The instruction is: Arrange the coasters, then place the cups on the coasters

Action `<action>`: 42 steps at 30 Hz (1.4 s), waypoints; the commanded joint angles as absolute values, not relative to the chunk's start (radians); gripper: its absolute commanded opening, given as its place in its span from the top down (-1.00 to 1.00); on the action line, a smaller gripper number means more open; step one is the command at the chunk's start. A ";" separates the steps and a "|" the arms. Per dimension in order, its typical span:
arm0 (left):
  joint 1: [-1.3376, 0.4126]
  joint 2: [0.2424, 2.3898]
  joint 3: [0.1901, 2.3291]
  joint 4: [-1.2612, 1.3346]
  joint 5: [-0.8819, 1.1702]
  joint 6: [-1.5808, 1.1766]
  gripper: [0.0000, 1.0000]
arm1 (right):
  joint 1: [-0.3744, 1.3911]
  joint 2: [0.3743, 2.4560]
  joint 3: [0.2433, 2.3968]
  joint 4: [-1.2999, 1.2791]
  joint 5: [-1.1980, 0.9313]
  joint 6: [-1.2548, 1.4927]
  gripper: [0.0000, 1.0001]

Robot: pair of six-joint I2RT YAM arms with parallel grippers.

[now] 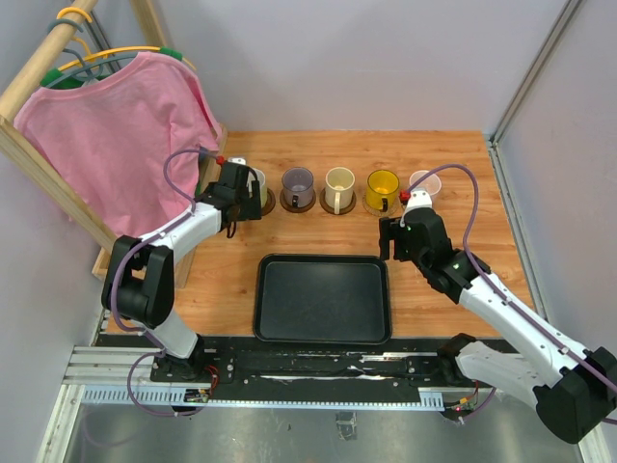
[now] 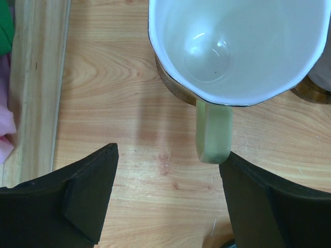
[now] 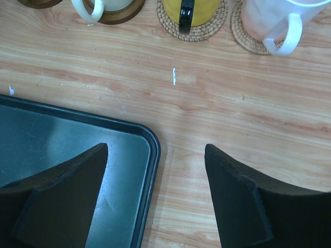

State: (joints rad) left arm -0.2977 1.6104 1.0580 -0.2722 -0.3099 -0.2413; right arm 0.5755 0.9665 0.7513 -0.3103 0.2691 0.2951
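One wood counter (image 1: 231, 280), grey walls. Pink shirt (image 1: 116, 145) on rack far left. Black tray (image 1: 323, 299) near centre. Five cups (image 1: 339, 188) in far row, each on coaster (image 3: 207, 32). Left hand (image 2: 170, 152) wide, just short of white cup (image 2: 238, 46). Right hand (image 3: 155, 147) wide over tray corner.

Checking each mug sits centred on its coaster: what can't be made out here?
- Top view: the left gripper covers most of the white mug with the yellowish handle and its dark brown round coaster.
- Left wrist view: the top edge cuts off that mug's far rim; only a coaster sliver shows.
- Right wrist view: the top edge cuts off the cream mug and pale pink mug; the grey-lilac mug is out of frame.
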 commanded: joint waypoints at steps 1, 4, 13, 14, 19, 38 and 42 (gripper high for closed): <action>-0.293 1.588 1.051 -0.269 -0.344 -0.252 -0.66 | 0.564 0.951 0.738 -0.301 0.272 0.311 -0.54; -0.293 1.585 1.049 -0.271 -0.352 -0.251 -0.66 | 0.565 0.956 0.737 -0.301 0.269 0.311 -0.54; -0.293 1.590 1.047 -0.273 -0.369 -0.255 -0.67 | 0.565 0.963 0.735 -0.301 0.265 0.314 -0.54; -0.293 1.589 1.049 -0.274 -0.370 -0.255 -0.67 | 0.565 0.963 0.733 -0.299 0.265 0.315 -0.54; -0.292 1.579 1.045 -0.276 -0.367 -0.254 -0.68 | 0.564 0.963 0.731 -0.299 0.265 0.315 -0.54; -0.293 1.186 0.868 -0.279 -0.216 -0.323 -0.75 | 0.468 0.901 0.723 -0.307 0.384 0.312 -0.64; -0.293 1.085 0.821 -0.290 -0.267 -0.354 -0.78 | 0.309 0.836 0.683 -0.309 0.319 0.365 -0.70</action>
State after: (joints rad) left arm -0.2977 1.1656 0.8585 -0.2817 -0.2173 -0.3119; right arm 0.4263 0.8951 0.7227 -0.3092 0.3386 0.3191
